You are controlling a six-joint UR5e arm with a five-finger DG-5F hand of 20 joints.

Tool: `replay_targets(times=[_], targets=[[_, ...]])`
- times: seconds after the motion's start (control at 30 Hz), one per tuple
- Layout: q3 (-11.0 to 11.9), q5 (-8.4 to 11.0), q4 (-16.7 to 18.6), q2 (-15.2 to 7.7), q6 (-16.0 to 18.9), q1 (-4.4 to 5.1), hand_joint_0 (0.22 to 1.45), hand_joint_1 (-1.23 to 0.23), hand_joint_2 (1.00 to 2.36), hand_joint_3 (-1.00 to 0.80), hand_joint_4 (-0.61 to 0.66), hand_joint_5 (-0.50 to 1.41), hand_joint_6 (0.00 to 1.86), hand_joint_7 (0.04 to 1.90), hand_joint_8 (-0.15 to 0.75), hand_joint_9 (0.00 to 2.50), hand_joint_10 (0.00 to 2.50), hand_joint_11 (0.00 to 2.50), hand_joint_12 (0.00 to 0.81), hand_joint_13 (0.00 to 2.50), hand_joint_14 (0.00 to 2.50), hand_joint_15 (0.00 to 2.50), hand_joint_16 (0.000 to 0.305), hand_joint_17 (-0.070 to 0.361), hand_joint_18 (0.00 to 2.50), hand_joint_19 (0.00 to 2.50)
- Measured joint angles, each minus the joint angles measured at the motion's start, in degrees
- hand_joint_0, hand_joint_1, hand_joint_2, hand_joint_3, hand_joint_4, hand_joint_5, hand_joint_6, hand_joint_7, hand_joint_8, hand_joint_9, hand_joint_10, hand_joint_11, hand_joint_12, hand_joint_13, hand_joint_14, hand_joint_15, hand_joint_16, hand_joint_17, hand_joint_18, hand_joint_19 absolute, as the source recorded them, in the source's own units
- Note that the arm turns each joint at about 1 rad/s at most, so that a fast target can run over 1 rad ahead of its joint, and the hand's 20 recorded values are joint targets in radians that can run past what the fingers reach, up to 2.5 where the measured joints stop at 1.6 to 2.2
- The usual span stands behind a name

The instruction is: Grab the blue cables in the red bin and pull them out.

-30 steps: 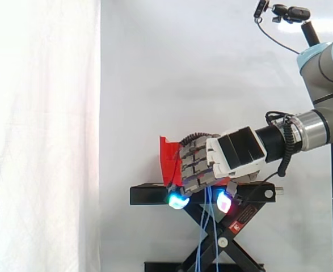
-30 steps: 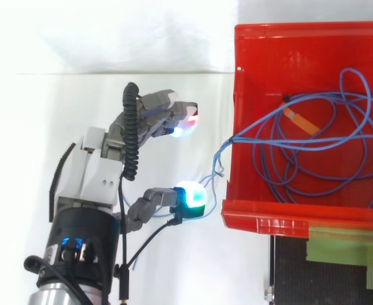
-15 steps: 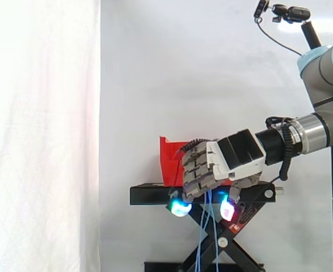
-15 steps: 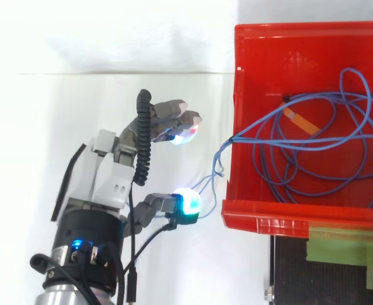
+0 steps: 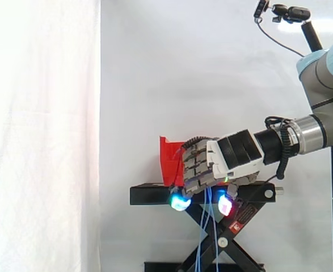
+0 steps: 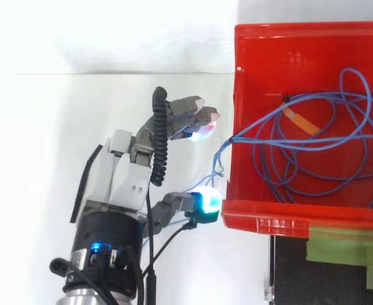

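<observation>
Findings: the thin blue cables (image 6: 313, 152) lie in loose coils inside the red plastic bin (image 6: 262, 219). One bundle of strands crosses the bin's left wall and drops outside it. The robot hand (image 6: 126, 184) stands just beside that wall with fingers and thumb spread apart, clamped on nothing. The hanging strands sit in the gap between them, near the tips.

Assessment: the step in hand is the grasp. It calls for closing thumb and fingers across all the strands together, close to the wall, so none slips free. The pull should then go away from the bin, so the coils pay out without snagging on the rim.

The top view shows the coils and the crossing point. The side view shows the strands hanging straight down between the glowing fingertips (image 5: 179, 203), in front of the black scissor stand (image 5: 149, 195).
</observation>
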Motion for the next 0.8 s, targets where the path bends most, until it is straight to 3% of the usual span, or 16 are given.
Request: replay_targets(times=[0.63, 0.8], targets=[[0.0, -1.48, 2.0, 0.0, -4.5, -1.34, 0.77, -0.97, 1.0, -1.0, 0.11, 0.69, 0.0, 0.76, 0.275, 0.69, 0.02, 0.79, 0.383, 0.65, 0.02, 0.52, 0.054, 0.121, 0.47, 0.47], [0.0, -1.54, 2.9, 0.0, -4.7, -1.37, 0.77, -0.96, 1.0, -1.0, 0.12, 0.69, 0.08, 0.75, 0.275, 0.7, 0.02, 0.8, 0.386, 0.66, 0.02, 0.52, 0.054, 0.121, 0.47, 0.48]])
